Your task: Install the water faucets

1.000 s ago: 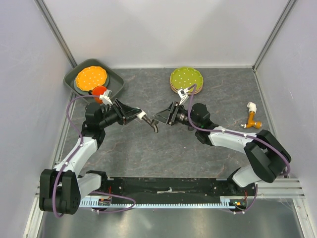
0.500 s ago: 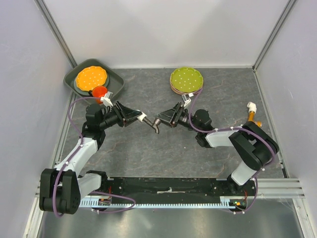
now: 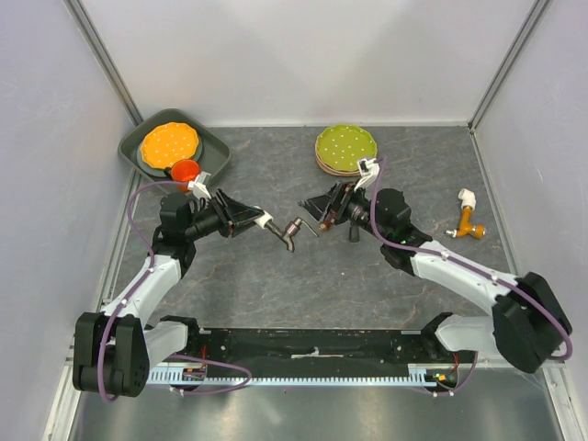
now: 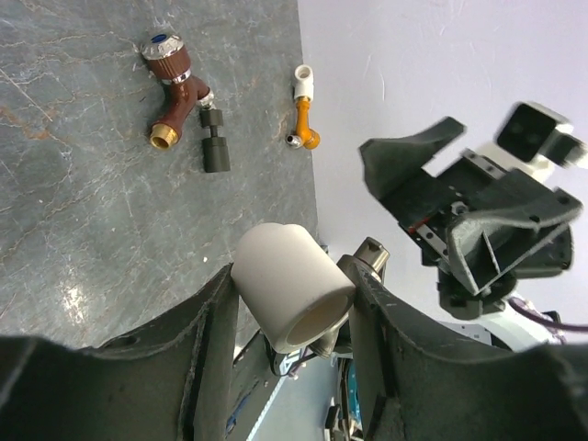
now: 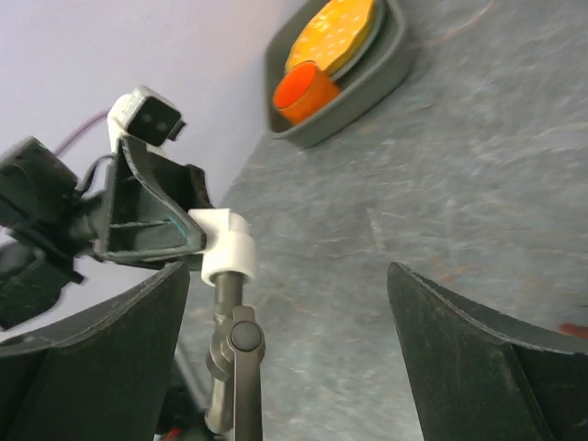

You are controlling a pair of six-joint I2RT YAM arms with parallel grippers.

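Note:
My left gripper [image 3: 267, 220] [image 4: 296, 308] is shut on a white elbow fitting [image 3: 273, 224] [image 4: 292, 299] [image 5: 226, 245], held above the table's middle. A dark grey crank-shaped tap [image 3: 291, 234] [image 5: 233, 363] sits plugged into that elbow and hangs from it. Just right of the tap, my right gripper [image 3: 317, 213] [image 5: 289, 358] stands wide open, touching nothing. On the table lie a reddish-brown tap [image 4: 175, 87] [image 3: 331, 219], a short dark cylinder piece [image 4: 216, 142] [image 3: 352, 230], and an orange tap with a white elbow [image 3: 469, 219] [image 4: 301, 108].
A stack of green dotted plates [image 3: 345, 147] stands at the back centre. At the back left, a grey tray [image 3: 217, 152] [image 5: 372, 78] carries an orange plate [image 3: 169, 142] and an orange cup [image 3: 185, 171] [image 5: 306, 92]. Walls close in on three sides.
My right gripper has opened, let go of the dark grey tap and drawn back to the right. The tap stays in the white elbow. The left gripper has held still.

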